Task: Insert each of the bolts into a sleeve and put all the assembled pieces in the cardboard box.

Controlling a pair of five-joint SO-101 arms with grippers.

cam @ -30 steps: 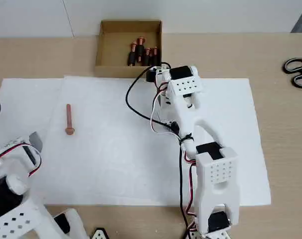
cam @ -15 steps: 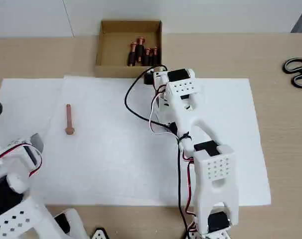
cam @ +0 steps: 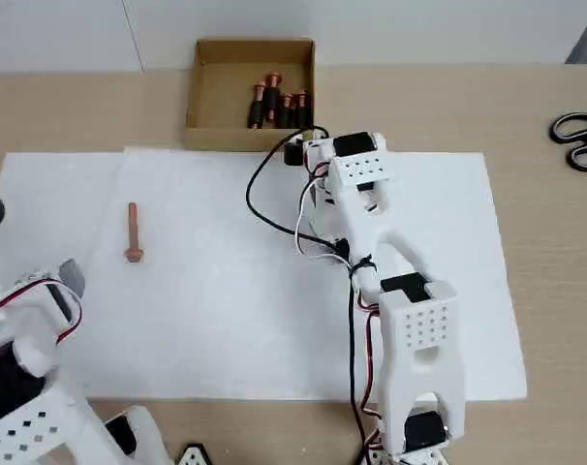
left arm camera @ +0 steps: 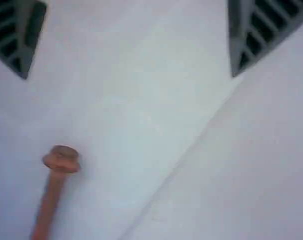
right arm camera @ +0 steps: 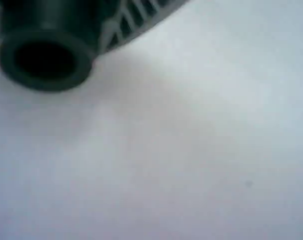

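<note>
A copper bolt [cam: 133,232] lies alone on the white sheet [cam: 226,320], left of the middle, head toward the table's front. In the left wrist view the bolt [left arm camera: 52,192] lies below my open left gripper [left arm camera: 129,75], whose grey fingers [left arm camera: 256,35] stand wide apart and empty. That arm sits at the table's front left corner [cam: 42,320]. My right gripper [cam: 308,155] is just in front of the cardboard box [cam: 201,92], shut on a black sleeve [right arm camera: 44,60] whose hollow end faces the camera. Several assembled pieces [cam: 277,105] lie in the box.
Scissors [cam: 579,136] lie on the bare wood at the far right. The right arm [cam: 415,329] stretches from the front edge up the sheet's middle right, with loose wires [cam: 264,208] hanging beside it.
The right arm's wrist swayed slightly left and then back near the box's front wall. The bolt and the left arm have stayed in place.
</note>
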